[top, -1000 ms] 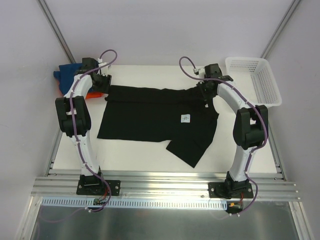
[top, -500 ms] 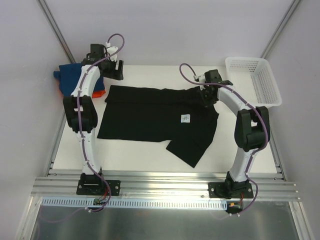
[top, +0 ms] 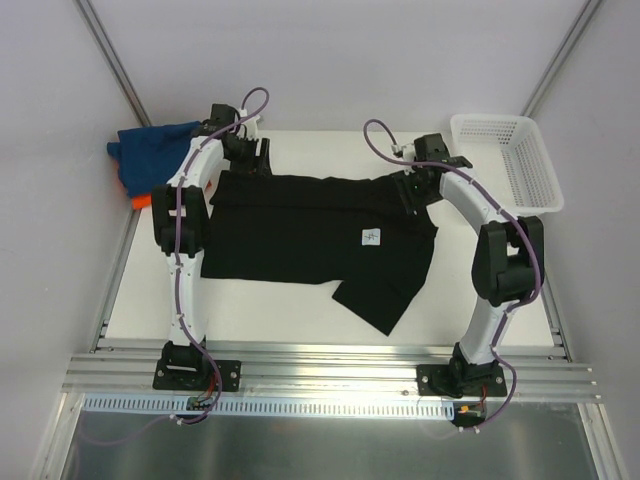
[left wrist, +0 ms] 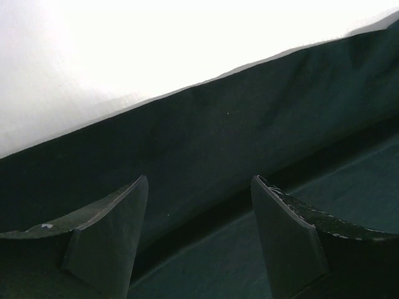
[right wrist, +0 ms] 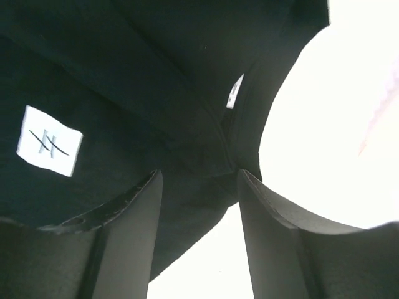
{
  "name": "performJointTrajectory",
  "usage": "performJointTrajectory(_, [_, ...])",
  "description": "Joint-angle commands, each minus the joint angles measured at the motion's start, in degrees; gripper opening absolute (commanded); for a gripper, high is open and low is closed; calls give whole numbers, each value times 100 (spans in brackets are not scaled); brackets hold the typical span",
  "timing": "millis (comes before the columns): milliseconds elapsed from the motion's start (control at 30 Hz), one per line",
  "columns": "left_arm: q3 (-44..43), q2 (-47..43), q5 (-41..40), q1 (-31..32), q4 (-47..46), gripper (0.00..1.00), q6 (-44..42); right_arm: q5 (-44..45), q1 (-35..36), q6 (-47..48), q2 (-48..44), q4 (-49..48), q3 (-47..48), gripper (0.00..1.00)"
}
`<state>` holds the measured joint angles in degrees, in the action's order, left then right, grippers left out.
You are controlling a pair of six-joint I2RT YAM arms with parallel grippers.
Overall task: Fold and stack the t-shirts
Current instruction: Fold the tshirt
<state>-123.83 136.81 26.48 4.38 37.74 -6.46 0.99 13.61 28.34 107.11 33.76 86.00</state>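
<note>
From above, the plain black cloth t-shirt (top: 300,235) lies spread mid-table, long axis left-right, collar to the right. The crumpled blue cloth t-shirt (top: 150,145) and orange cloth t-shirt (top: 142,200) sit at the far left.

Left wrist: the left gripper (left wrist: 199,187) is spread over a black fold, empty.

Right wrist: the right gripper (right wrist: 199,177) is parted at the collar, apparently gripping nothing. The white square label (right wrist: 48,140) bears an unreadable scrawl.

Black tee (top: 300,235) lies flat mid-table, far edge folded over, white tag (top: 371,237) up, a sleeve poking out near-right. Blue tee (top: 150,148) and orange tee (top: 142,200) are bunched far-left.
</note>
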Motion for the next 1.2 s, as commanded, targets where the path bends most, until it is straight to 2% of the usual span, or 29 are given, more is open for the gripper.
performJointTrajectory(0, [-1,-155,287,-52,41,67,189,-247,-33,-206,-94,70,618,55])
performJointTrajectory(367, [702,-480,630,54,85,65,347,-960,-77,-961,1215,131,1982,50])
performJointTrajectory(633, [799,-594,718,72,129,64,408,-1602,10,-1629,1874,175,2246,47])
performJointTrajectory(933, [817,-577,771,72,138,63,505,-1840,283,-1963,1998,228,2229,46])
performJointTrajectory(1167, [738,-586,841,72,138,63,558,-2085,572,-2411,1111,403,1210,45])
